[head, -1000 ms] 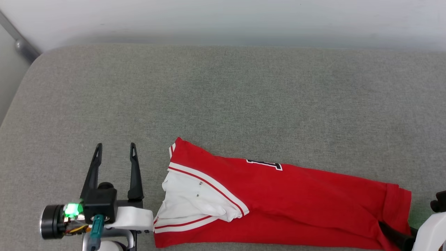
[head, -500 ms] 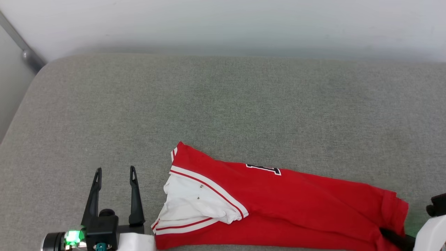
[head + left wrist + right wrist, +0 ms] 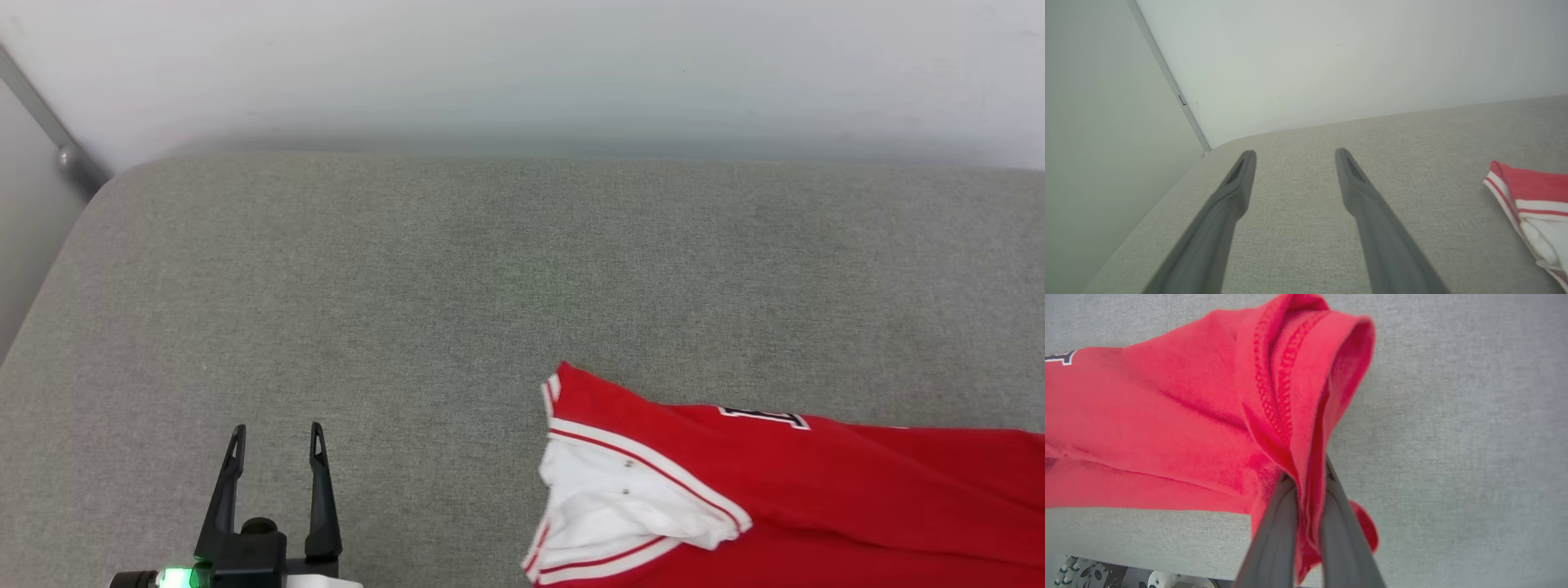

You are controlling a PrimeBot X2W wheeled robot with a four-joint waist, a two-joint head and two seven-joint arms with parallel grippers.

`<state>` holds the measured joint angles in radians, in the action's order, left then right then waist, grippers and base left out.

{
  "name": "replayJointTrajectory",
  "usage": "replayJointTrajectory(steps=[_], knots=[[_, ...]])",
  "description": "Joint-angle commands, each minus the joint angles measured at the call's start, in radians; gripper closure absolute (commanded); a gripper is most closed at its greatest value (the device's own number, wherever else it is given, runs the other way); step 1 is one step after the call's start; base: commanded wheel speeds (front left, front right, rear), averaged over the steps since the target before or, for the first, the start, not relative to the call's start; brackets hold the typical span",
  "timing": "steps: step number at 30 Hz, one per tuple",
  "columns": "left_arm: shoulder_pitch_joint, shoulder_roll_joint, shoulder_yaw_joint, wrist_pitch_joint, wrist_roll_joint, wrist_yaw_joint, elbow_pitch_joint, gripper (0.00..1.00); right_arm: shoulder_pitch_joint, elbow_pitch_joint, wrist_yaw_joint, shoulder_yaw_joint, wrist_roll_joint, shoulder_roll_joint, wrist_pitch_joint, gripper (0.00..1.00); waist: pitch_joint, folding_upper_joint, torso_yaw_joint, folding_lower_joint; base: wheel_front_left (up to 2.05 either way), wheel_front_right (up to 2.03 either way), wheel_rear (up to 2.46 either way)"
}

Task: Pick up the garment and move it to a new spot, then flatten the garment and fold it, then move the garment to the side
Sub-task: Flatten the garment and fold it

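Grey padded cushion (image 3: pixel 408 286) carries the red T-shirt (image 3: pixel 857 490) as a long narrow band at lower right, its hem clamped in the closed right pincer (image 3: pixel 1308 473), the left pincer (image 3: pixel 277 429) open and empty at lower left; final folding and setting aside seem left.

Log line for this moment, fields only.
phase: pick up | right gripper: shut on garment hem | left gripper: open, empty | garment: sleeve end resting on grey cushion
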<state>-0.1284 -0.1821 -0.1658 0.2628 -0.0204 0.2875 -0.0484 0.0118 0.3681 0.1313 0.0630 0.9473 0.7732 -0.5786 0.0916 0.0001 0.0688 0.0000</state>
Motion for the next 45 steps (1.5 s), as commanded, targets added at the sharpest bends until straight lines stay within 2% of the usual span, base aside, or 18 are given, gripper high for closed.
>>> replayJointTrajectory(steps=[1, 5, 8, 12, 17, 22, 27, 30, 35, 40, 45], knots=[[-0.011, 0.001, 0.002, 0.002, 0.006, -0.004, 0.003, 0.00, -0.004, 0.010, -0.001, -0.010, -0.007, 0.011, -0.006, 1.00, -0.001, -0.0001, 0.000, 0.0000, 0.00, 0.00, 0.00], [-0.014, 0.003, 0.003, 0.002, 0.010, -0.013, 0.008, 0.00, -0.009, 0.026, -0.001, -0.039, -0.039, 0.038, -0.041, 1.00, -0.005, -0.0001, -0.003, 0.0000, 0.00, 0.00, 0.00], [-0.015, 0.001, 0.008, 0.002, 0.011, -0.015, 0.007, 0.00, -0.020, -0.026, -0.001, -0.034, -0.048, 0.044, -0.068, 1.00, -0.007, -0.0001, -0.003, 0.0000, 0.00, 0.00, 0.00], [-0.016, -0.006, 0.006, 0.002, 0.017, -0.022, 0.007, 0.00, -0.050, -0.153, -0.001, -0.024, -0.060, 0.048, -0.087, 1.00, -0.004, -0.0001, -0.005, 0.0000, 0.00, 0.00, 0.00], [-0.018, 0.000, 0.010, 0.002, 0.011, -0.026, 0.008, 0.00, -0.058, -0.364, -0.001, 0.004, -0.054, 0.003, -0.114, 1.00, 0.001, -0.0001, -0.009, 0.0000, 0.00, 0.00, 0.00], [0.000, 0.011, 0.000, 0.002, 0.016, -0.033, 0.011, 0.00, -0.013, -0.553, -0.001, 0.102, -0.075, -0.053, -0.169, 1.00, 0.014, -0.0001, -0.003, 0.0000, 0.00, 0.00, 0.00], [0.024, 0.022, -0.002, 0.002, 0.012, -0.037, 0.016, 0.00, 0.096, -0.632, -0.001, 0.254, -0.113, -0.116, -0.212, 1.00, 0.032, -0.0001, 0.009, 0.0000, 0.00, 0.00, 0.00], [0.040, 0.026, -0.004, 0.002, 0.015, -0.042, 0.019, 0.00, 0.187, -0.617, -0.001, 0.355, -0.135, -0.150, -0.227, 1.00, 0.045, -0.0001, 0.018, 0.0000, 0.00, 0.00, 0.00], [0.061, 0.033, -0.008, 0.002, 0.017, -0.048, 0.020, 0.00, 0.349, -0.525, -0.001, 0.538, -0.164, -0.218, -0.212, 1.00, 0.069, -0.0001, 0.034, 0.0000, 0.00, 0.00, 0.00], [0.079, 0.040, -0.013, 0.002, 0.017, -0.052, 0.018, 0.00, 0.476, -0.378, -0.001, 0.695, -0.177, -0.289, -0.187, 1.00, 0.097, -0.0001, 0.049, 0.0000, 0.00, 0.00, 0.00], [0.100, 0.049, -0.016, 0.002, 0.015, -0.054, 0.027, 0.00, 0.550, -0.210, -0.001, 0.822, -0.186, -0.319, -0.154, 1.00, 0.122, -0.0001, 0.064, 0.0000, 0.00, 0.00, 0.00]])
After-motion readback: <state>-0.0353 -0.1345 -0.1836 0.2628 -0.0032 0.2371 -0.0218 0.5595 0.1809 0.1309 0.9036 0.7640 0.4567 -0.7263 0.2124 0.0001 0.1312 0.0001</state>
